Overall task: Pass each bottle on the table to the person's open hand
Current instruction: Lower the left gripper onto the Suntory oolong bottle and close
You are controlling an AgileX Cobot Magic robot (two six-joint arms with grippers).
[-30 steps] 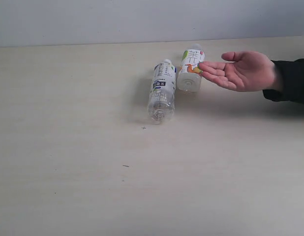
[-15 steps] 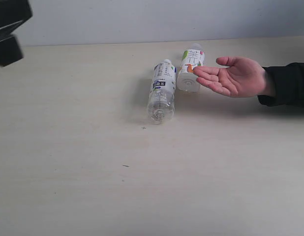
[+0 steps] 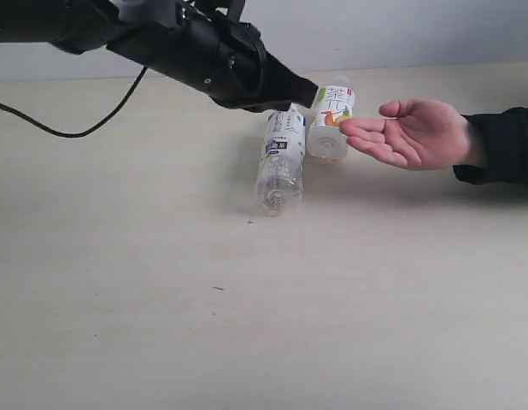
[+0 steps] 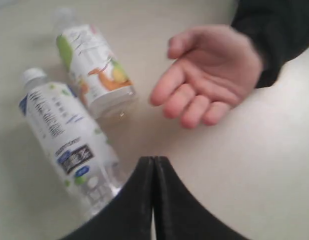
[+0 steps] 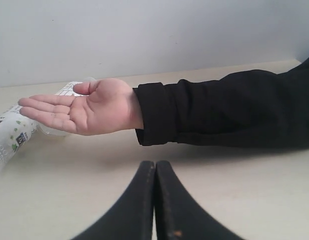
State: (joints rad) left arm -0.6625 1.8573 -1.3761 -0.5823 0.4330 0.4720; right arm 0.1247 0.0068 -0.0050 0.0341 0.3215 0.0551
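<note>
- I've got a pale beige table [image 3: 161, 325] with faint wood grain filling my overhead feed, and a plain light wall [image 3: 418, 30] behind its far edge.
- A few tiny dark specks [image 3: 249, 222] dot the bare middle of the top.
- Bottle count: two, both lying on their sides next to each other with their caps towards the wall.
- One is the blue-and-white bottle [image 3: 281, 158]. The other is the fruit-label bottle [image 3: 331, 120], on its right.
- One open hand [image 3: 413, 132], palm up, comes in from the right out of a black sleeve [image 3: 503, 141]. Its fingertips are just beside the fruit-label bottle's base.
- One arm shows overhead. It reaches in from the upper left, trailing a black cable [image 3: 67, 128].
- My left claw [image 4: 154, 162] has its jaws pressed together with nothing between them. It hangs over the cap end of the blue-and-white bottle.
- My right claw [image 5: 155, 165] is also pinched closed and empty. It sits well above the table, facing the palm and sleeve.
</note>
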